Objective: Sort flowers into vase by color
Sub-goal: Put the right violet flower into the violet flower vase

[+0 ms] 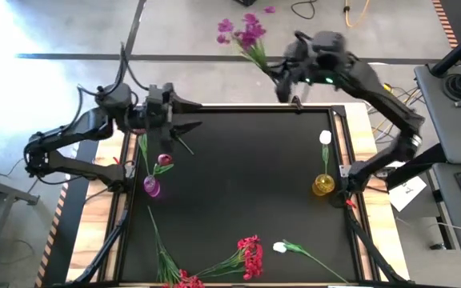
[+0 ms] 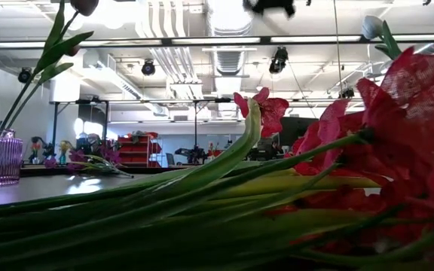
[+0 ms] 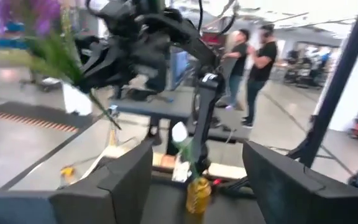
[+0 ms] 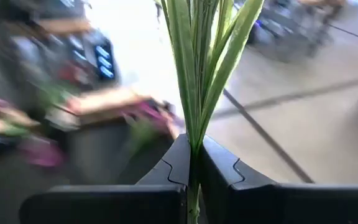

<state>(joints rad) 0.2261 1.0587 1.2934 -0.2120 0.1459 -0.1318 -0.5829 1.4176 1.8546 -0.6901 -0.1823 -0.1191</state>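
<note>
The right gripper (image 1: 285,80) sits past the far edge of the black table top (image 1: 246,176), right of centre, its fingers (image 4: 166,168) pinched on the green stems of a purple-magenta flower cluster (image 1: 245,34). The blossoms hang out over the floor beyond the table, up and left of the gripper. In the right wrist view the leafy stems (image 4: 204,74) rise straight out of the closed jaws.

The left gripper (image 1: 189,128) hovers over the far-left part of the table, fingers spread and holding nothing; the left wrist view shows both dark fingers (image 3: 126,180) wide apart.

A small purple glass vase (image 1: 151,186) stands at the left side with a pink tulip bud (image 1: 165,159) on a green stem in it. A small yellow glass vase (image 1: 322,185) stands at the right side holding a white tulip bud (image 1: 325,138).

Along the near edge lie a red-pink flower cluster (image 1: 251,254), a second red cluster (image 1: 184,279) at the near left, and a loose white tulip (image 1: 279,247) just right of the first cluster. The stems overlap there; which touch is hard to tell.

Two people (image 3: 253,56) stand in the room beyond the table.
</note>
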